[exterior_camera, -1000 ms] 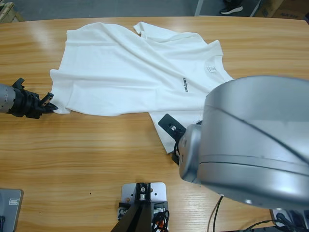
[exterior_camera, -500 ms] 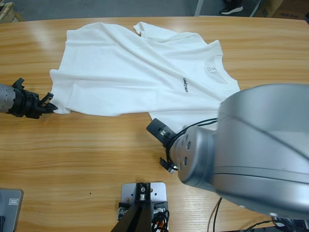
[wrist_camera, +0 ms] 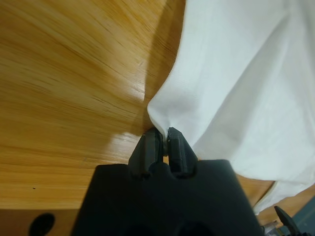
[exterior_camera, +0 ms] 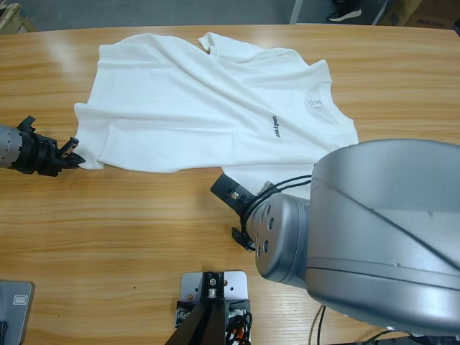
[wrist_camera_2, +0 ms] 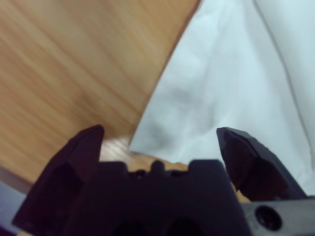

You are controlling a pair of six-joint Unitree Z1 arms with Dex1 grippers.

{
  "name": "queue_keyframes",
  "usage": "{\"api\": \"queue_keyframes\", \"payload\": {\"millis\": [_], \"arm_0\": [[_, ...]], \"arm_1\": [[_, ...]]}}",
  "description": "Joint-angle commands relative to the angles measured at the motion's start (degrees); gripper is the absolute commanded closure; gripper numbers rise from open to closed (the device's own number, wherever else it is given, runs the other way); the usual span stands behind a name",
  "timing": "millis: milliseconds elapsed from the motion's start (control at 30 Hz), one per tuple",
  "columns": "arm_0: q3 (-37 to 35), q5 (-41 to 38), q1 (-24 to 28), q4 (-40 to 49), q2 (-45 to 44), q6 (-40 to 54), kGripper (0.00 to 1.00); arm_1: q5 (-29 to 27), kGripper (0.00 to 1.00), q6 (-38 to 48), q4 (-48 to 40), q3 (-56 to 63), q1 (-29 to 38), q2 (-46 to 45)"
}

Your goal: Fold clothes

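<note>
Lying spread across the upper half of the wooden table (exterior_camera: 144,230) is one white T-shirt (exterior_camera: 194,108), front up, with its small dark chest lettering (exterior_camera: 275,127) and neck label (exterior_camera: 314,103) toward 3 o'clock and its hem toward 9 o'clock. Two arms are in view.

At 9 o'clock the left gripper (exterior_camera: 72,152) is clenched on a hem corner of the T-shirt; the left wrist view shows its two black jaws pinched together with white cloth (wrist_camera: 236,83) caught between their tips and rising from them.

From 5 o'clock, one large silver elbow (exterior_camera: 374,230) fills the lower corner, with the right gripper (exterior_camera: 233,208) at the near edge of the T-shirt by the lower sleeve. In the right wrist view its jaws stand wide apart, released, with a cloth corner (wrist_camera_2: 221,93) lying between them on the wood and nothing held.

Compared with a second ago, the right gripper has moved toward 9 o'clock along the near edge and the elbow has dropped lower, uncovering the shoulder of the T-shirt at 3 o'clock. The left gripper and the T-shirt have not shifted.
</note>
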Motion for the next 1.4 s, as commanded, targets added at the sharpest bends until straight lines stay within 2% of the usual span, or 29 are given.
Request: {"api": "queue_keyframes", "payload": {"millis": [33,167,333,467,500,533,600,700,733,767,867,1167,1400], "arm_0": [[1.7,1.1,0.6,1.1,0.5,0.3,1.0],[1.7,1.1,0.6,1.1,0.3,0.1,1.0],[1.8,1.1,0.6,1.1,0.3,-0.1,1.0],[1.8,1.1,0.6,1.1,0.1,-0.2,1.0],[1.9,1.1,0.6,1.1,0.1,-0.2,1.0],[2.0,1.1,0.6,1.1,0.1,-0.2,1.0],[2.0,1.1,0.6,1.1,0.0,-0.2,1.0],[2.0,1.1,0.6,1.1,0.0,-0.1,1.0],[2.0,1.1,0.6,1.1,0.1,-0.2,1.0],[2.0,1.2,0.6,1.1,0.3,-0.2,1.0],[1.9,1.2,0.6,1.0,0.4,-0.2,1.0],[2.0,1.2,0.8,1.1,0.2,0.1,1.0],[2.1,1.2,1.0,1.1,0.2,0.3,1.0]], "arm_1": [[-2.2,0.087,-0.4,1.8,4.6,-1.8,5.1],[-2.7,0.109,-0.4,3.0,4.6,-1.8,4.8],[-3.8,0.245,0.2,5.0,5.2,-2.1,5.0],[-3.3,0.436,0.2,4.6,5.3,-2.2,5.5],[-3.0,0.511,0.0,4.4,5.2,-2.2,5.7],[-2.8,0.522,-0.2,4.3,5.0,-2.2,6.1],[-2.3,0.664,-0.6,4.3,4.6,-2.2,6.7],[-0.2,0.75,-2.0,4.3,4.3,-3.1,7.0],[0.3,0.899,-2.6,4.2,4.2,-3.6,6.8],[0.7,1.0,-4.4,4.1,4.1,-4.0,6.5],[0.9,1.0,-9.8,3.6,3.3,-4.6,6.0],[3.2,1.0,-12.6,5.8,1.7,-7.8,5.3],[-0.1,1.0,-19.2,5.2,1.2,-8.2,5.3]]}}
